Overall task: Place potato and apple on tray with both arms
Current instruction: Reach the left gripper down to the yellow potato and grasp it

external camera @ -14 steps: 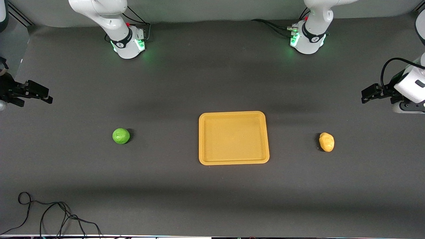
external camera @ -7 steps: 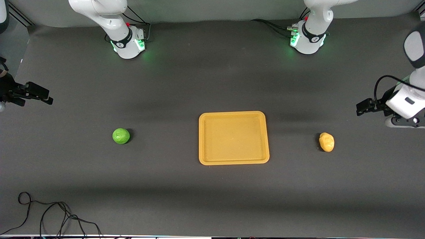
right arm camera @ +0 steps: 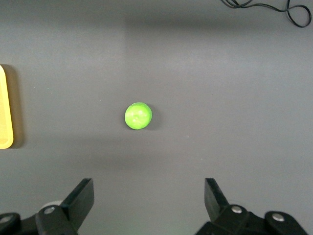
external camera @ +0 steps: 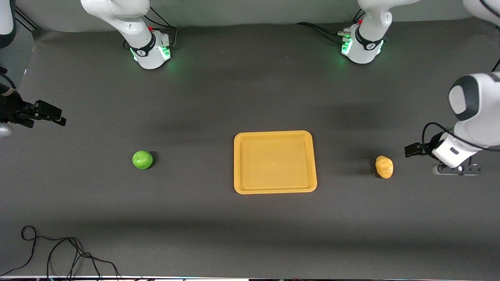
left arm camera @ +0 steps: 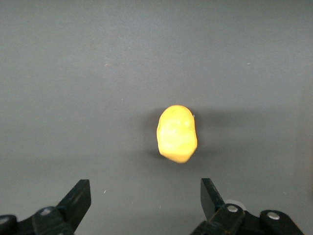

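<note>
Dark tabletop (external camera: 242, 97): potato (external camera: 384, 167) beside open left gripper (left arm camera: 144, 200), w/o contact.

The left gripper (external camera: 410, 150) swings in from the table's edge at the left arm's end and drops lower, now hanging over bare mat just beside the potato (external camera: 384, 167), with the arm's white elbow rolling into the picture above it. Its fingers (left arm camera: 78, 198) are spread wide, the potato framed between them in the left wrist view. The right gripper (external camera: 58, 117) creeps slightly inward toward the apple (external camera: 142, 160), its fingers (right arm camera: 80, 196) parted too.
</note>
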Motion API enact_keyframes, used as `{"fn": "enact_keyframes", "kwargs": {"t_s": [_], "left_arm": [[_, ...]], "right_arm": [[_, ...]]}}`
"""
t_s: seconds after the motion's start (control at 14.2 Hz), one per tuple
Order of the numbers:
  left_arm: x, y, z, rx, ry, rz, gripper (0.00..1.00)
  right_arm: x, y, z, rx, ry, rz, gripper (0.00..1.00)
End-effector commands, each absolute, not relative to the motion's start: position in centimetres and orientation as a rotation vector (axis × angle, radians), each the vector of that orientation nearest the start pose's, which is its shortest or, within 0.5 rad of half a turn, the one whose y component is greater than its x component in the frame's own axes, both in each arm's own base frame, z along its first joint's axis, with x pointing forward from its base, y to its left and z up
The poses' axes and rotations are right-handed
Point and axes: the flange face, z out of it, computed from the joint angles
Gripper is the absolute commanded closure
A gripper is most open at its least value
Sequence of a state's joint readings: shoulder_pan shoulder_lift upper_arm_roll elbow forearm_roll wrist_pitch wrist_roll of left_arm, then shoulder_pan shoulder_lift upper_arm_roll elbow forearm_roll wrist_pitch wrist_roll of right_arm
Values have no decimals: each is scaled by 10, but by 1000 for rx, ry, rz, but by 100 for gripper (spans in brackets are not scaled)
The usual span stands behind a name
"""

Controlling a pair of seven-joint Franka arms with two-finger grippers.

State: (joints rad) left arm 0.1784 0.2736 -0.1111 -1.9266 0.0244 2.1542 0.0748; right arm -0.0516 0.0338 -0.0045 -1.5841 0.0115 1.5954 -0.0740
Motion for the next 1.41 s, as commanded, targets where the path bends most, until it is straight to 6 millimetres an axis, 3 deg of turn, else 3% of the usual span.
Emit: {"fn": "enact_keyframes", "kwargs": {"t_s": [0.0,0.49,0.84,0.98,1.2,1.34], "left_arm": [[607,43,319,-3158,29,86,0],[575,33,253,-3163,-20,46,0],[583,11,208,-3176,-80,-44,0],[583,-8,185,-3183,-57,-67,0],[584,-10,177,-3166,0,-74,1],[587,-9,181,-3157,23,-77,20]], "right_arm": [[566,-26,603,-3154,-8,15,0],[564,-30,608,-3153,-3,-2,0],[565,-30,603,-3146,-63,22,0],[565,-34,602,-3144,-63,34,0],[568,-29,594,-3137,-55,55,0],[568,-30,596,-3138,-53,43,0]]}}
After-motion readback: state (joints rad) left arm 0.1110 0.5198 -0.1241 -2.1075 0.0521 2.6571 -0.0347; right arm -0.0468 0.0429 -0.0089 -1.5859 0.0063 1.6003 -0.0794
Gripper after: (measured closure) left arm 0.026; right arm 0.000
